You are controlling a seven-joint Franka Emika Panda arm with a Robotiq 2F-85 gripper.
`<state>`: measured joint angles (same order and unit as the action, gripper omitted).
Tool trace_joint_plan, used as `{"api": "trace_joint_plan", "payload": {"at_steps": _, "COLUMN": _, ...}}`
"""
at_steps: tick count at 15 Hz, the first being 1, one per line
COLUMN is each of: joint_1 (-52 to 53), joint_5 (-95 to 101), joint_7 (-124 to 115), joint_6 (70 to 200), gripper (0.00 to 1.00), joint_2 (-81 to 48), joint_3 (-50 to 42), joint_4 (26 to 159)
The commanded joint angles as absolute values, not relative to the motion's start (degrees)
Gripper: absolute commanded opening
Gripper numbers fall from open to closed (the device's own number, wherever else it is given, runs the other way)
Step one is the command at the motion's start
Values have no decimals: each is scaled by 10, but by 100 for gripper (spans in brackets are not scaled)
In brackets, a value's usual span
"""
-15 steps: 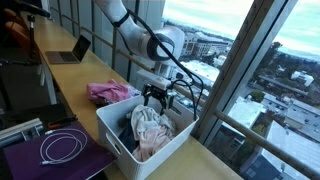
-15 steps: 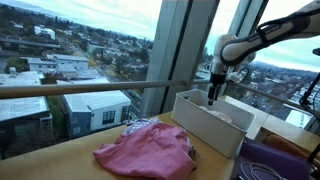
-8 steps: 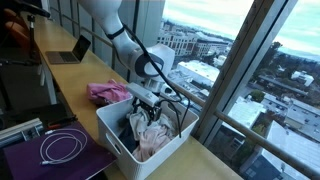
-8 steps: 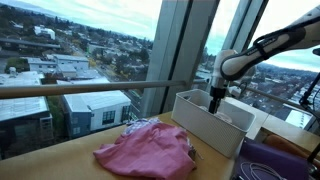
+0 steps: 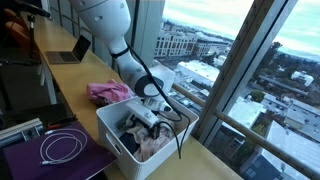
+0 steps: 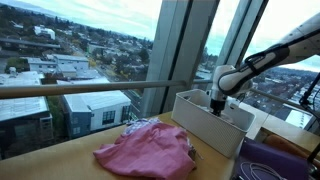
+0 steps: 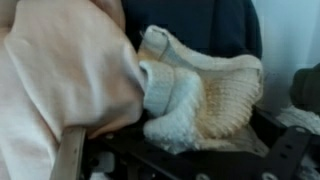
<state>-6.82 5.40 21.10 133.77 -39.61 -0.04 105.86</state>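
A cream woolly cloth point(image 7: 205, 95) lies bunched up in the white bin point(image 5: 113, 150), right under the tool point(image 5: 140, 121). It looks thick and bumpy, like a knitted sock. A smooth pale pink cloth point(image 7: 60, 80) is pressed against one side of it, and a dark blue cloth point(image 7: 190, 25) lies behind it. The tool is down among these clothes with its jaws spread wide, not pinching anything. The bin is a box with straight plastic walls (it looks about half full). It stands on the long wooden counter point(image 5: 65, 82) by the big window. Just beside the bin a crumpled bright pink cloth point(image 6: 145, 150) lies on the counter. Farther off are a coiled white cable point(image 5: 62, 147) and a laptop point(image 5: 70, 50).
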Motion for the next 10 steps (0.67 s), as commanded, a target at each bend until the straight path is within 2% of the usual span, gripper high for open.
{"api": "trace_joint_plan", "payload": {"at_steps": 1, "joint_1": -88, "joint_5": 55, "joint_7": 224, "joint_6": 1325, "gripper": 100, "joint_2": -450, "joint_3": -2, "joint_4": 1013}}
{"api": "trace_joint_plan", "payload": {"at_steps": 3, "joint_1": -96, "joint_5": 50, "joint_7": 225, "joint_6": 1314, "gripper": 100, "joint_2": -459, "joint_3": 1, "joint_4": 1001}}
{"api": "trace_joint_plan", "payload": {"at_steps": 4, "joint_1": -100, "joint_5": 45, "joint_7": 226, "joint_6": 1305, "gripper": 80, "joint_2": -459, "joint_3": 3, "joint_4": 996}}
{"api": "trace_joint_plan", "payload": {"at_steps": 6, "joint_1": -104, "joint_5": 37, "joint_7": 224, "joint_6": 1288, "gripper": 68, "joint_2": -452, "joint_3": 6, "joint_4": 990}}
{"api": "trace_joint_plan", "payload": {"at_steps": 10, "joint_1": -111, "joint_5": 9, "joint_7": 223, "joint_6": 1237, "gripper": 38, "joint_2": -418, "joint_3": 13, "joint_4": 981}}
